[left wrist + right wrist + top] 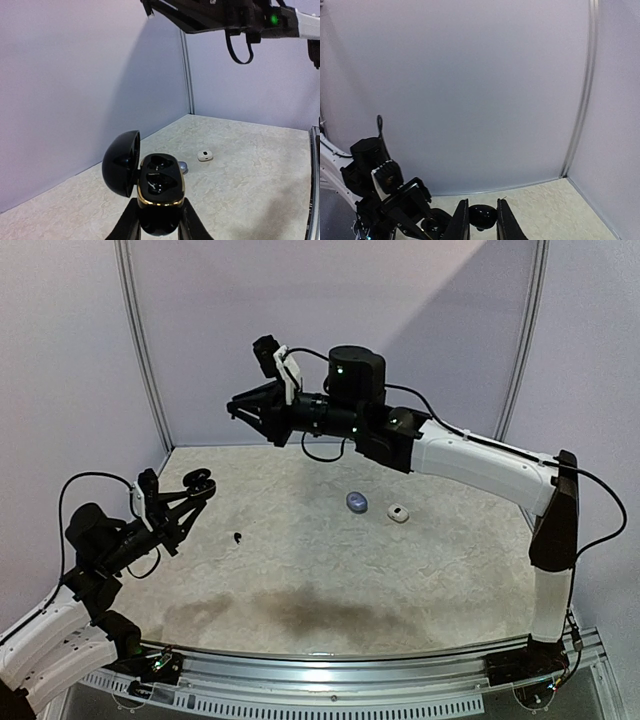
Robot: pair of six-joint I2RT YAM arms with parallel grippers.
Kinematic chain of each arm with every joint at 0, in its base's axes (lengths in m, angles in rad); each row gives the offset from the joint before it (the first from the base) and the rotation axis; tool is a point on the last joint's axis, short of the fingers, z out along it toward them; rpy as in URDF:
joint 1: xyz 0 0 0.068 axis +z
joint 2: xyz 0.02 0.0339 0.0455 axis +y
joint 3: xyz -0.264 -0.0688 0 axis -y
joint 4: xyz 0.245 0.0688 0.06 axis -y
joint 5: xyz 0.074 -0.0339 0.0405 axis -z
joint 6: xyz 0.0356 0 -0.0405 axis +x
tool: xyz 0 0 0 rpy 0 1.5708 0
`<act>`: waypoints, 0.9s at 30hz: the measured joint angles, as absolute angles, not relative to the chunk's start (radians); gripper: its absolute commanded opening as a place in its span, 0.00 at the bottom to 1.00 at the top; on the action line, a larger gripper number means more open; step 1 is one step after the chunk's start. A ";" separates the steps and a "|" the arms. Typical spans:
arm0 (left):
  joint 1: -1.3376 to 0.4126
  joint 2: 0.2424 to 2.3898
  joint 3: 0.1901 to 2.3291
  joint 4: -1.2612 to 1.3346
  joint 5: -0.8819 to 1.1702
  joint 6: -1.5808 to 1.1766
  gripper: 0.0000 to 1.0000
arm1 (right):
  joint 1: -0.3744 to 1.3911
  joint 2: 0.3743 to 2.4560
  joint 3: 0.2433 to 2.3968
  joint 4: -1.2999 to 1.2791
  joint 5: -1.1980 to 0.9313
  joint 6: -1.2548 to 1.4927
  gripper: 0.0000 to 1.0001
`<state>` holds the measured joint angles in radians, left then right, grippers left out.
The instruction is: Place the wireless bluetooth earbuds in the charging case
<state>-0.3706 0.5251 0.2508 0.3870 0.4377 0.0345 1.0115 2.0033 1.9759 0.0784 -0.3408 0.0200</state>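
My left gripper is shut on a black charging case with a gold rim, held above the table's left side with its lid swung open to the left. Its two dark hollows face up; I cannot tell what lies in them. My right gripper is raised high over the back left and is shut on a glossy black earbud, seen between its fingers in the right wrist view. Another tiny black earbud lies on the table right of the left gripper.
A bluish-grey pebble-like case and a white one lie mid-table; both show in the left wrist view, the grey one and the white one. Pale walls close the back and sides. The right arm spans overhead.
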 measured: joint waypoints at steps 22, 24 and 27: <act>-0.371 0.503 0.247 0.418 0.442 0.010 0.00 | 1.098 2.112 1.868 0.331 -0.500 -0.202 0.00; -0.371 0.503 0.247 0.421 0.444 0.010 0.00 | 1.098 2.117 1.868 0.329 -0.490 -0.215 0.00; -0.371 0.503 0.247 0.424 0.447 0.010 0.00 | 1.098 2.128 1.868 0.329 -0.476 -0.230 0.00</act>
<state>-0.3706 0.5034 0.2474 0.4236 0.4469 0.0101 1.0985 2.1277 1.8675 0.3290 -0.4763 -0.2298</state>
